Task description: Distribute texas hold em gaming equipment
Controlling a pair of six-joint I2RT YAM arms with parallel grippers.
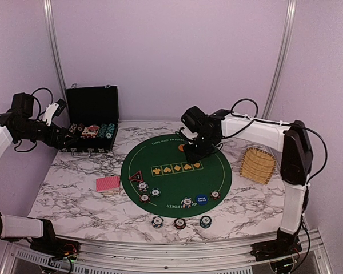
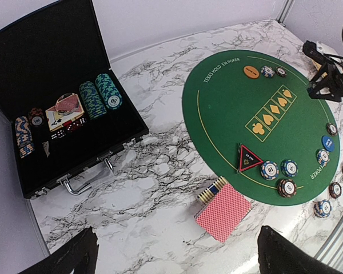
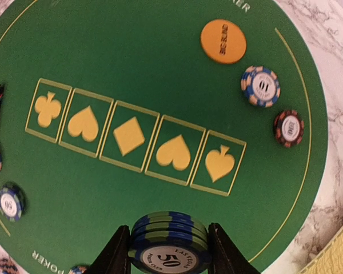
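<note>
My right gripper (image 3: 170,251) is shut on a small stack of green-and-blue poker chips (image 3: 170,237) marked 50, held above the green round mat (image 3: 131,45) near its spade box. In the top view that gripper (image 1: 192,149) hangs over the mat's far side. An orange button disc (image 3: 223,41) and two chips (image 3: 260,86) lie at the mat's edge. The blue button disc (image 1: 201,199), the red-rimmed triangle (image 2: 249,158) and more chips (image 2: 269,169) lie on the mat. The red-backed cards (image 2: 223,211) lie on the marble. My left gripper (image 2: 177,260) is open and holds nothing, up near the case.
The black hinged case (image 1: 91,108) stands open at the back left with rows of chips (image 2: 100,97) and cards inside. A tan slatted wooden object (image 1: 258,164) lies right of the mat. Three chip piles (image 1: 179,222) sit on the marble table (image 1: 74,200) in front of the mat.
</note>
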